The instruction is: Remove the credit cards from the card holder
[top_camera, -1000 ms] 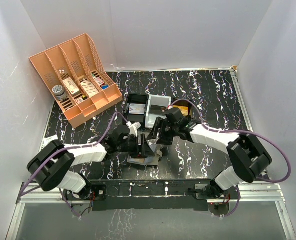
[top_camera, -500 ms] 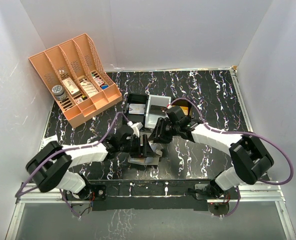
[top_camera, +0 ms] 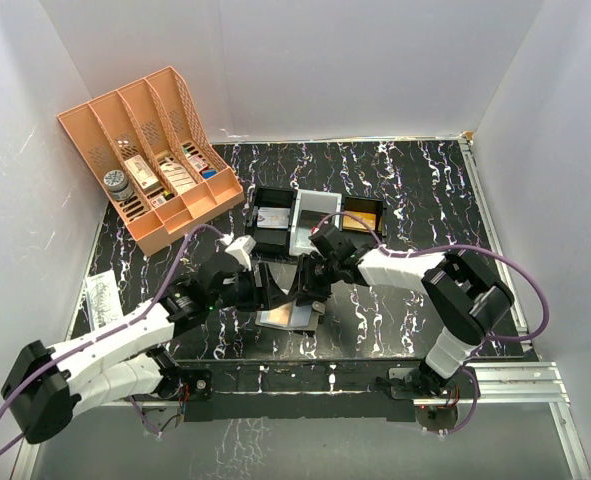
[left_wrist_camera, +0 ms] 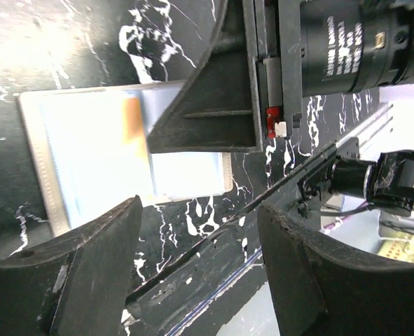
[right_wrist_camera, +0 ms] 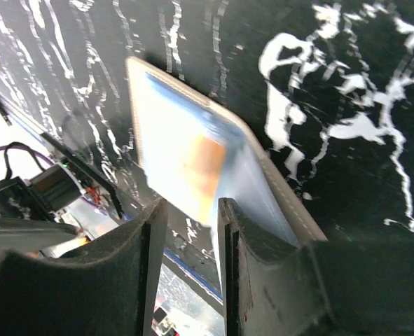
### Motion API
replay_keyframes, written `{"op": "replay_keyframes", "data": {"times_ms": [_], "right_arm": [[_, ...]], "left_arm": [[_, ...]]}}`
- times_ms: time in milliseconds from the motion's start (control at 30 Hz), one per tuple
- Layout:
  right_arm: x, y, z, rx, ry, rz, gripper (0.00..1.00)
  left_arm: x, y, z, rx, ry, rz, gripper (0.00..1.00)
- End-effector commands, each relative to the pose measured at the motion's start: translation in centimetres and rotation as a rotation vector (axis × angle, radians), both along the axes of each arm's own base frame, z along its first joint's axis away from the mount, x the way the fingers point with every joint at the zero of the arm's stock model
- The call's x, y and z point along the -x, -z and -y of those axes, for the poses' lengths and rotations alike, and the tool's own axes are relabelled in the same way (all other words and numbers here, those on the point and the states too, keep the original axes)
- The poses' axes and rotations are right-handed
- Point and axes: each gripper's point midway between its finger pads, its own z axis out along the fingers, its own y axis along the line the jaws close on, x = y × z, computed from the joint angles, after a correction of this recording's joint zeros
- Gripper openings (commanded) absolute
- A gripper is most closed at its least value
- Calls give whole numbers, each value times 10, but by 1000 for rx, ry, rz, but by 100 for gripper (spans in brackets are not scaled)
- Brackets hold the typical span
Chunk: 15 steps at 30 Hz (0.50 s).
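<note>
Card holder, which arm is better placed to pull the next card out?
Right. The right fingers flank a credit card's corner at the card holder's edge, with a narrow gap. The left fingers stand wide beside the holder, around nothing.

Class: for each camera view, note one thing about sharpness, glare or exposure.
Top external: sharp and evenly lit across the table. Left wrist: the open card holder is bleached by glare, its detail lost. Right wrist: the card holder's inside is blurred, while the table's marbling looks crisper.
</note>
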Motion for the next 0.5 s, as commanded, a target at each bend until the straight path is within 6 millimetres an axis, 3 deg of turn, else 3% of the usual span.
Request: {"op": "replay_keyframes", "data": {"times_ms": [0, 133, 333, 467], "right_arm": [[5, 0, 8, 7, 7, 17, 34], [15, 2, 5, -56, 18, -1, 36], [9, 8, 7, -56, 85, 14, 35], [7, 19, 12, -17, 105, 14, 35]], "left_arm": [[-1, 13, -35, -130, -95, 12, 66], [-4, 19, -37, -183, -118, -33, 64], [-11, 25, -22, -192, -123, -102, 57], [-13, 31, -23, -226, -124, -115, 54]]}}
